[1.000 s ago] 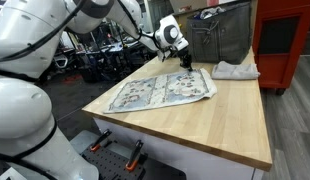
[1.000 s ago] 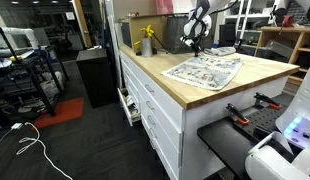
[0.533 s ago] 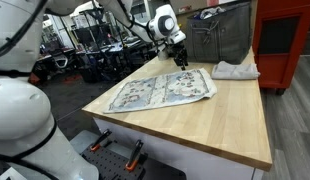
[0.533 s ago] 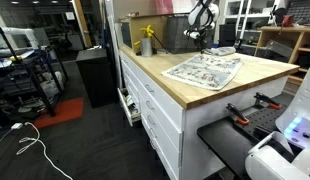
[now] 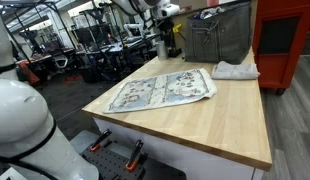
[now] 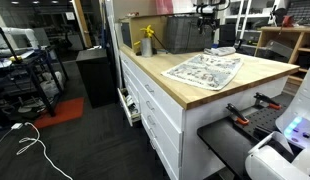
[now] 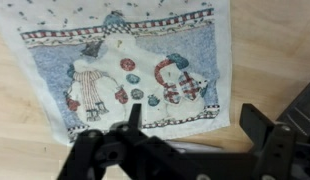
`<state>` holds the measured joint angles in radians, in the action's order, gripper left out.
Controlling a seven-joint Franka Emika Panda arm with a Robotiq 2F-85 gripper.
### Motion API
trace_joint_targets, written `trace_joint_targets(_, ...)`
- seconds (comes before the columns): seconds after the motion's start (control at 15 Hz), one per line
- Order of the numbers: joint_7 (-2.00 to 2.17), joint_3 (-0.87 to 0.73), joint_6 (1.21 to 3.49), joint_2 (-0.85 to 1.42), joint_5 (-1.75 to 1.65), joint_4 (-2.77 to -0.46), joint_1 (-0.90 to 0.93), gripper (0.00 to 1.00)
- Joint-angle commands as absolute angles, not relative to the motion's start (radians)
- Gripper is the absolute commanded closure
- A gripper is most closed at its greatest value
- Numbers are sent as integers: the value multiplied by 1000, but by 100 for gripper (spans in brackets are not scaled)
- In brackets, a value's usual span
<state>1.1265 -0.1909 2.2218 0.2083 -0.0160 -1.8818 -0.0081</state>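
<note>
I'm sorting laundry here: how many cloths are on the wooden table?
2. A patterned cloth lies spread flat. A light grey cloth lies folded beyond it, beside the grey bin. More could be hidden behind the bin.

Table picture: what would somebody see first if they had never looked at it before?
A printed cloth with figures like snowmen catches the eye first, spread flat in the middle of the wooden table. Up above the table the robot's hand hangs in the air, open and holding nothing. A folded light grey cloth lies on the table beside the printed one.
</note>
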Motion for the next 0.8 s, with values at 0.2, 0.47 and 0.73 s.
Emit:
trace_joint_targets(0.2, 823, -122, 2119, -29, -64, -2061, -24, 0)
trace_joint_targets(0.47, 637, -98, 2096, -111, -100, -2156, -31, 0)
trace_joint_targets(0.73, 463, -75, 2061, -187, -149, -2236, -35, 0)
